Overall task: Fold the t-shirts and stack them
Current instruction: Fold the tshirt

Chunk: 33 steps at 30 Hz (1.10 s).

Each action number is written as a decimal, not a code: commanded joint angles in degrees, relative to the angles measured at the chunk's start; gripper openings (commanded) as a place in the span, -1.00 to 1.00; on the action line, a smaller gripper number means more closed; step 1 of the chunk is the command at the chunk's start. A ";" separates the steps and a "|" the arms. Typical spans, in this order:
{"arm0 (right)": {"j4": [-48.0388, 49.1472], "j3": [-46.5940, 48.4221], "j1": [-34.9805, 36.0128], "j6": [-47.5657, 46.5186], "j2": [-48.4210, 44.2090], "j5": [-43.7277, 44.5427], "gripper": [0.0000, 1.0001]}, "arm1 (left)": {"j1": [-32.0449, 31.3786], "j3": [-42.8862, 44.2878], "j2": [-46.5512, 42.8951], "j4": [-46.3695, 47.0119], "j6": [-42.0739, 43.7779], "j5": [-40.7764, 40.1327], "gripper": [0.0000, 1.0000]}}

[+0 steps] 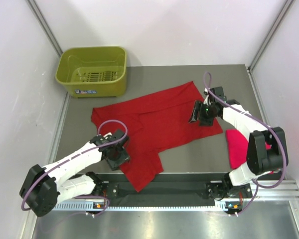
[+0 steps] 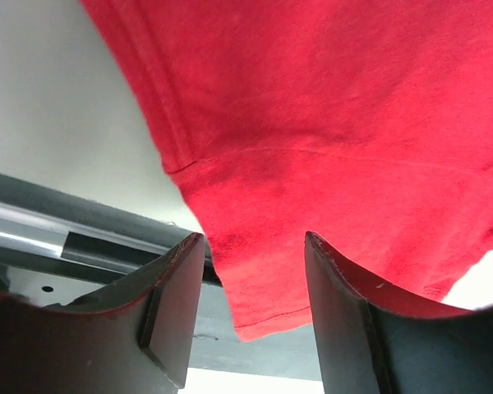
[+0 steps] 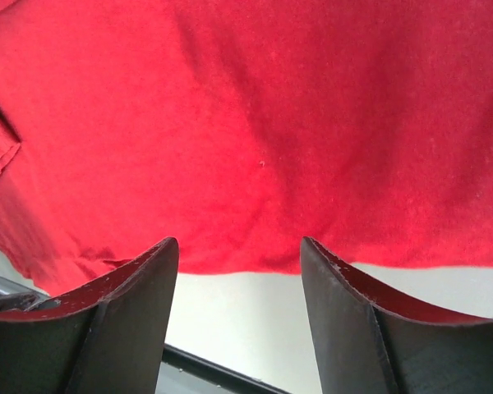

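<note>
A deep red t-shirt [image 1: 159,119] lies partly spread across the middle of the table, one part reaching toward the front edge. My left gripper [image 1: 117,155] stands at its left front side, open. In the left wrist view a hemmed corner of the red t-shirt [image 2: 329,123] lies between and beyond the open gripper [image 2: 251,275], ungripped. My right gripper [image 1: 198,114] hovers over the shirt's right part. In the right wrist view the gripper [image 3: 240,250] is open and the t-shirt's edge [image 3: 255,123] lies just past the tips. A brighter pinkish red t-shirt [image 1: 235,147] lies folded flat at the right, partly hidden by the right arm.
An olive-green plastic basket [image 1: 70,74] stands at the back left corner of the table. A metal rail [image 1: 169,191] with both arm bases runs along the near edge. White walls close in on the left, back and right.
</note>
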 commanded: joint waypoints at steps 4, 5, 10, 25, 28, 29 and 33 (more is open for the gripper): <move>3.95 -2.33 0.01 0.06 -6.68 -0.18 0.23 | -1.53 -5.55 -1.69 3.58 -6.41 4.04 0.14; 3.95 -3.03 0.01 0.06 -7.12 -0.27 0.23 | -1.53 -5.82 -1.68 3.76 -6.76 4.57 0.14; 4.04 -4.53 -0.07 -0.20 -8.35 -0.27 0.23 | -2.50 -6.35 -2.91 2.35 -8.43 4.22 0.14; 1.49 -9.62 -4.36 4.10 -11.95 4.21 0.20 | -2.50 -9.17 -6.95 5.87 -11.33 3.44 -0.70; 1.57 -12.69 -8.40 5.68 -12.74 4.12 0.18 | -2.59 -8.20 -8.89 4.64 -10.02 2.12 -1.00; 1.49 -13.14 -9.38 5.86 -12.75 4.12 0.14 | -2.50 -7.85 -8.98 4.38 -9.58 1.85 -1.00; 2.80 -15.25 -12.73 6.47 -12.40 4.39 0.05 | -2.41 -5.92 -8.28 5.78 -6.68 1.50 -1.00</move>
